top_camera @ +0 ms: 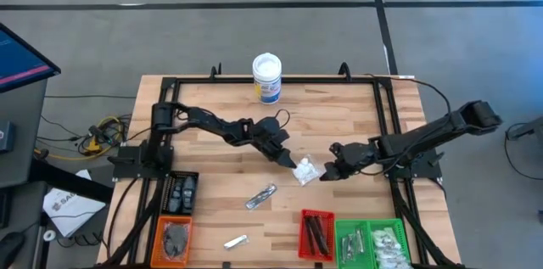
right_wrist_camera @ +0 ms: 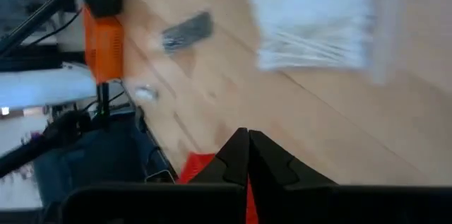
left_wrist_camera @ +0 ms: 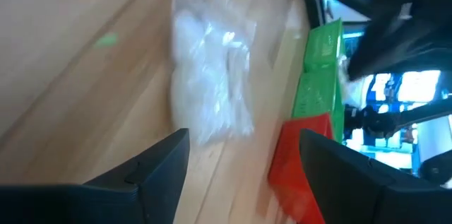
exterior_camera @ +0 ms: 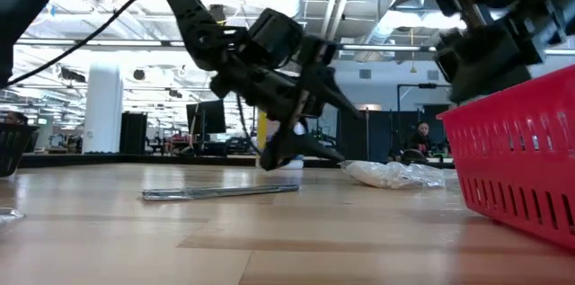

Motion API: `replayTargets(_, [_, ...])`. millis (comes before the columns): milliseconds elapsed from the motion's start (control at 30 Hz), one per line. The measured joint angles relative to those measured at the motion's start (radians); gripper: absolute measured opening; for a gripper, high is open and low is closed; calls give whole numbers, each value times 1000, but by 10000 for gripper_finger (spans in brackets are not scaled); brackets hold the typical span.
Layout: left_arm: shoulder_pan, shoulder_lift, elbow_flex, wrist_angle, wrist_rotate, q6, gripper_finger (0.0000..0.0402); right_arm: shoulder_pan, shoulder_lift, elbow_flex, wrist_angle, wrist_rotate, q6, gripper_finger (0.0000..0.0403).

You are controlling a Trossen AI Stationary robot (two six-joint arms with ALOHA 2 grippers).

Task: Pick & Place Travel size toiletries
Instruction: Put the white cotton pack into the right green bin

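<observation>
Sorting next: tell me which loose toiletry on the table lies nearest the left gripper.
The clear packet with white contents, right beside the left gripper; both silvery sachets lie farther off.

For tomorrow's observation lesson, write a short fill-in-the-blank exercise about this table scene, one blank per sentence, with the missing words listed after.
1. The clear packet of white contents lies on the ____ table.
2. The left gripper beside the packet has its fingers ____.
3. The right gripper has its fingers ____.
4. The white tub carries a ____ label.

Missing words: wooden; open; shut; blue
</observation>
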Motion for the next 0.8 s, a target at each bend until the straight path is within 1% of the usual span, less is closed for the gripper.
replayTargets(133, [0, 34, 65, -10, -14, -29, 259, -20, -15, -81, -7, -8, 91, 0])
replayTargets(267, [5, 52, 98, -31, -64, -30, 259, -45, -7, -123, -12, -13, 82, 0])
replayTargets(367, [5, 53, 97, -54, -81, -28, 259, -58, 3, -132, -20, -16, 85, 0])
replayTargets(567, [9, 50, 99, -188, -80, 39, 259, -69, 4, -131, -33, -23, 83, 3])
replayTargets(667, [5, 49, 99, -191, -80, 57, 259, -75, 4, -131, -33, -23, 77, 21])
replayTargets(800, [0, 49, 98, -185, -79, 57, 259, -96, 20, -131, -38, -26, 52, 66])
